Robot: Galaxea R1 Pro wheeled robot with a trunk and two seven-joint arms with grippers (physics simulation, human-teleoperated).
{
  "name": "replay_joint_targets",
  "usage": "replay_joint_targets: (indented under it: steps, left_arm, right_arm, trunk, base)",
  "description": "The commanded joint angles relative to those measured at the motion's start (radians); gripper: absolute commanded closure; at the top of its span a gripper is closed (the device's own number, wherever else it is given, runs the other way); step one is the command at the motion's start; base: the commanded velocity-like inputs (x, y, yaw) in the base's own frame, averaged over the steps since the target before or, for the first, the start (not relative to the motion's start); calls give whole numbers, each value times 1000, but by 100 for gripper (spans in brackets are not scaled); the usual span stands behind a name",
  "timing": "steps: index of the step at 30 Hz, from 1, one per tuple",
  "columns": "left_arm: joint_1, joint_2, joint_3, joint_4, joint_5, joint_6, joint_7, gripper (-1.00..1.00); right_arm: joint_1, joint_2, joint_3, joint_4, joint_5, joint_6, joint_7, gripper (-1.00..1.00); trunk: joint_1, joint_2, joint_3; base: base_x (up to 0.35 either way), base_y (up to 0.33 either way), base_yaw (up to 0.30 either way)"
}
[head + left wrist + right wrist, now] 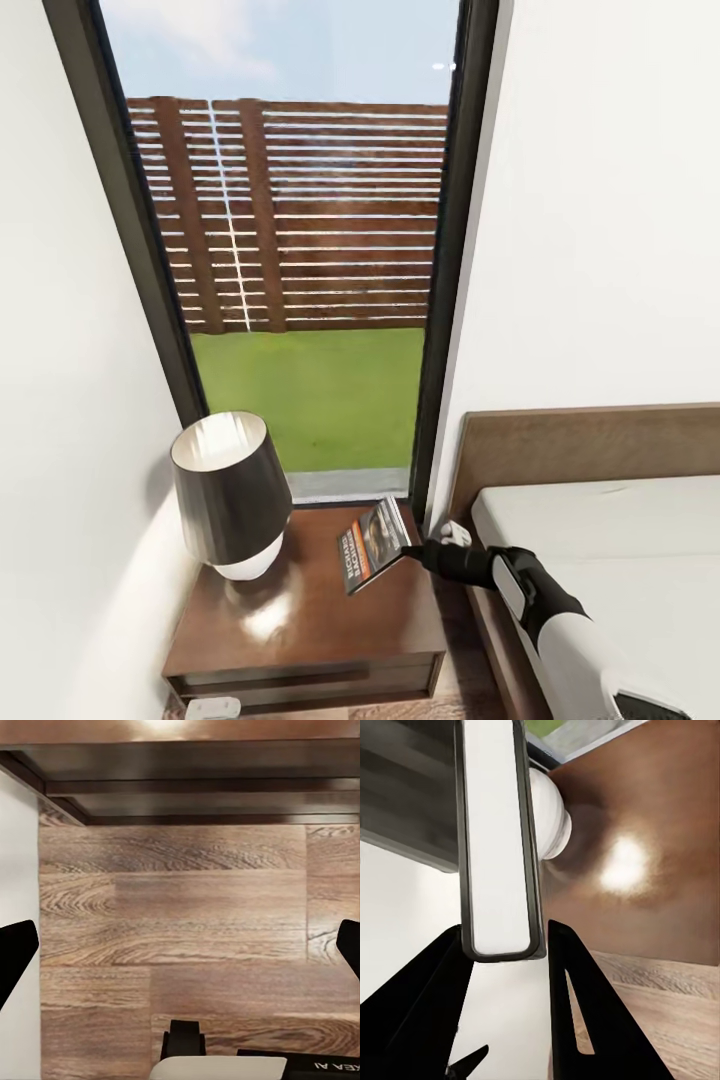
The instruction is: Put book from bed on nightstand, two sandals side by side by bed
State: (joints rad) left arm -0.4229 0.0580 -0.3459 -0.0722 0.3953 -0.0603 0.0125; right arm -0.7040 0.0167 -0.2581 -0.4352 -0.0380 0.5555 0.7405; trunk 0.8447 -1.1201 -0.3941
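The book (372, 545), dark with an orange band and white lettering, is tilted over the right rear part of the nightstand (300, 620) top. My right gripper (415, 550) is shut on its edge, reaching in from the bed (600, 540) side. In the right wrist view the book (499, 832) stands edge-on, showing white pages, between the black fingers (585, 1005) of the right gripper (502, 945). I cannot tell whether the book touches the top. My left gripper (180, 952) is open over the wood floor (172, 915), nothing between its fingers. The sandals are out of view.
A lamp (232, 495) with a dark shade and white base stands on the left rear of the nightstand. The tall dark-framed window (300, 250) rises behind it. White walls close in on both sides. The nightstand's front (195, 787) shows beyond the left gripper.
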Motion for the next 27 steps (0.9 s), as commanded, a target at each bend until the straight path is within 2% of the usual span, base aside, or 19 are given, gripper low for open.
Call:
replay_joint_targets:
  steps: [1,9,15,27]
  left_arm:
    - [-1,0,-8,0,8,-3,1,-100]
    - [-1,0,-8,0,8,-4,1,-100]
    - [-1,0,-8,0,8,-4,1,-100]
    - [-1,0,-8,0,8,-4,1,-100]
  right_arm:
    - [-3,1,-6,-1,-4,9,0,100]
    - [-9,4,-6,0,-4,9,-2,100]
    - [-10,9,-6,0,-6,9,-46,100]
    - [-11,17,-4,1,-39,9,-75,100]
  trunk:
    - [4,-8,-4]
    - [35,-64,-29]
    - [58,-106,-48]
    - [104,-190,-86]
  base:
    - [0,0,0]
    - [0,0,0]
    - [0,0,0]
    - [0,0,0]
